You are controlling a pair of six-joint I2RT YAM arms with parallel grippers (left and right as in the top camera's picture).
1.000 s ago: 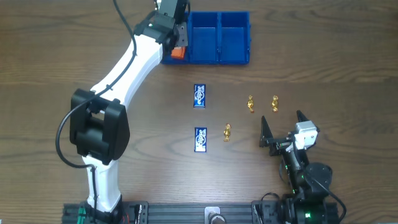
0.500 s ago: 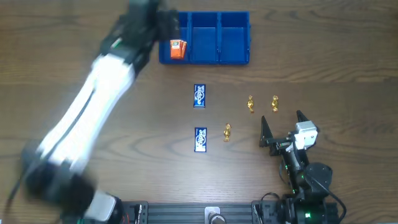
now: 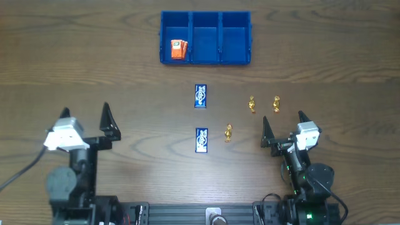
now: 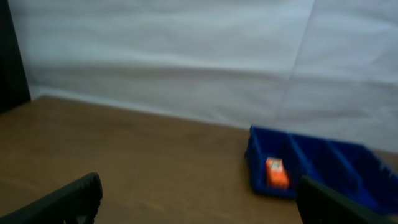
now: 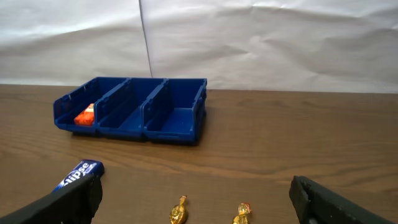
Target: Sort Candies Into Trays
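A blue three-compartment tray (image 3: 205, 60) stands at the far middle of the table, with an orange candy (image 3: 179, 49) in its left compartment. Two blue-wrapped candies (image 3: 200, 96) (image 3: 201, 139) lie in the middle of the table. Three gold-wrapped candies (image 3: 252, 104) (image 3: 276, 103) (image 3: 229, 132) lie to their right. My left gripper (image 3: 85, 119) is open at the near left, far from the candies, nothing in it. My right gripper (image 3: 284, 127) is open at the near right, just short of the gold candies. The tray (image 5: 134, 118) and orange candy (image 5: 84, 115) show in the right wrist view, and the tray (image 4: 323, 171) in the left wrist view.
The bare wooden table (image 3: 94, 75) stretches wide on the left. A white backdrop (image 5: 249, 37) rises behind the table's far edge.
My left arm has pulled back from the tray's left compartment to the near left, leaving the orange candy in the tray. The right arm has not moved.
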